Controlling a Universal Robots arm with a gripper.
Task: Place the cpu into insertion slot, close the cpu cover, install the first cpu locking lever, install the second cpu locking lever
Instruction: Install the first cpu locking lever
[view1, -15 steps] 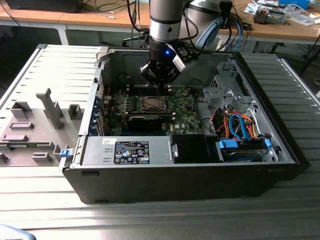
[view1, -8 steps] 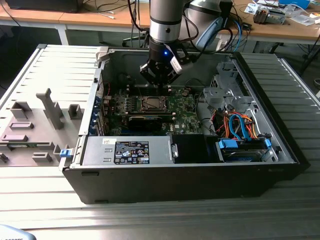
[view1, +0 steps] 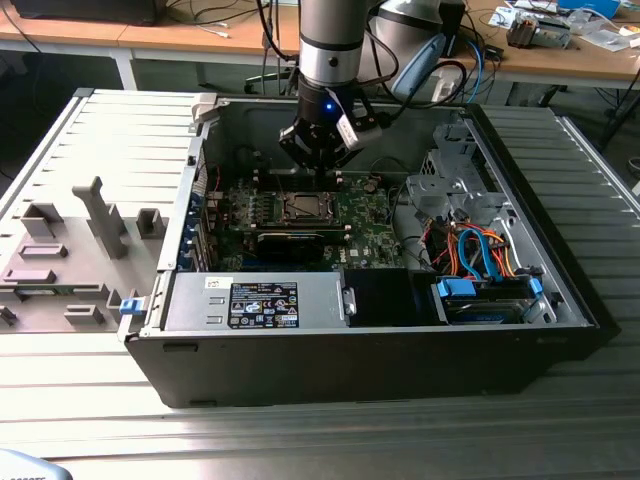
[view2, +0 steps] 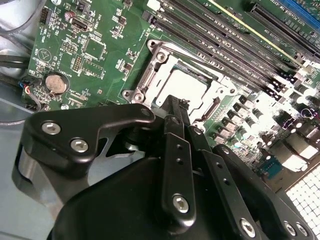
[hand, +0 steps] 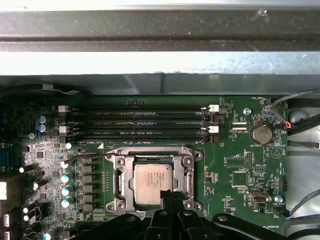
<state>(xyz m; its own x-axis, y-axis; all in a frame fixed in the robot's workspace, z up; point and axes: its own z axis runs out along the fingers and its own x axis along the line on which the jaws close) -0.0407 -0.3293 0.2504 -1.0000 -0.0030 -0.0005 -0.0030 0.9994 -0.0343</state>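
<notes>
First wrist view shows you the silvery-grey square cpu (hand: 152, 185) seated in the dark metal-rimmed insertion slot (hand: 118, 186), the black tool (hand: 169, 196) pressed together at its edge, seemingly to work the silvery cover frame (hand: 155, 151).

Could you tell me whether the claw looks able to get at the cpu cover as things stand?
Probably yes: the claw sits right at the edge of the cpu cover, which lies around the cpu, with nothing between them.
</notes>
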